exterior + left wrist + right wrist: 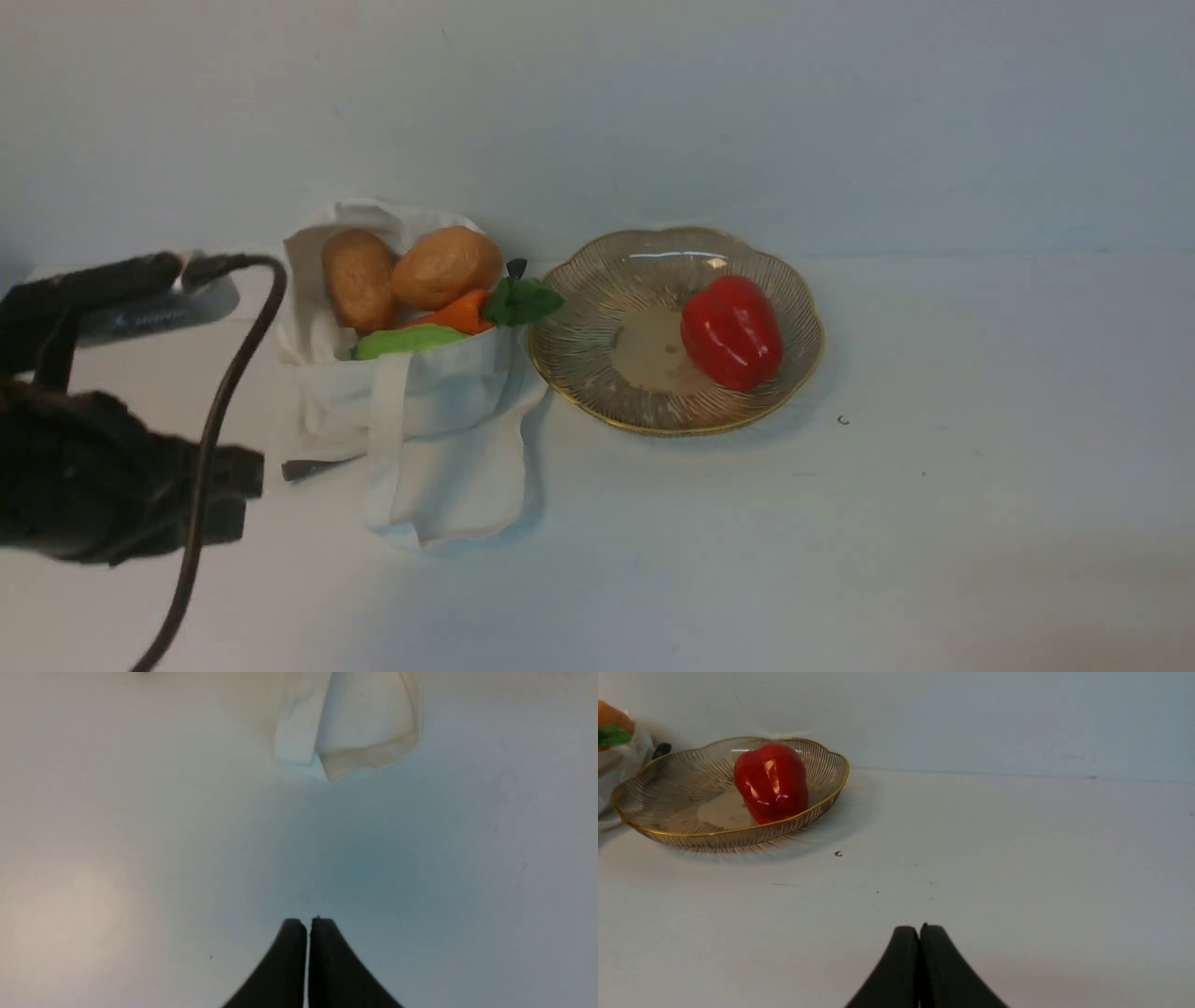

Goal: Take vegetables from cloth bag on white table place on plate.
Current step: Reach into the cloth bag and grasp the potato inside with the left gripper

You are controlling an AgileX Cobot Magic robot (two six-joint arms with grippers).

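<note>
Front view showed potatoes, carrot and pod in the bag just left of the plate; the left gripper, clenched empty, was nearer, bag ahead of it

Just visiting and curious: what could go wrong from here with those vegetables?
The cloth bag is soft, so pulling a potato might drag it along. The carrot lies at the bag's edge and could tumble out. The red pepper already fills part of the plate, so added pieces might slip off.

Red pepper on the plate; potatoes, carrot and green pod in the cloth bag alongside
</note>
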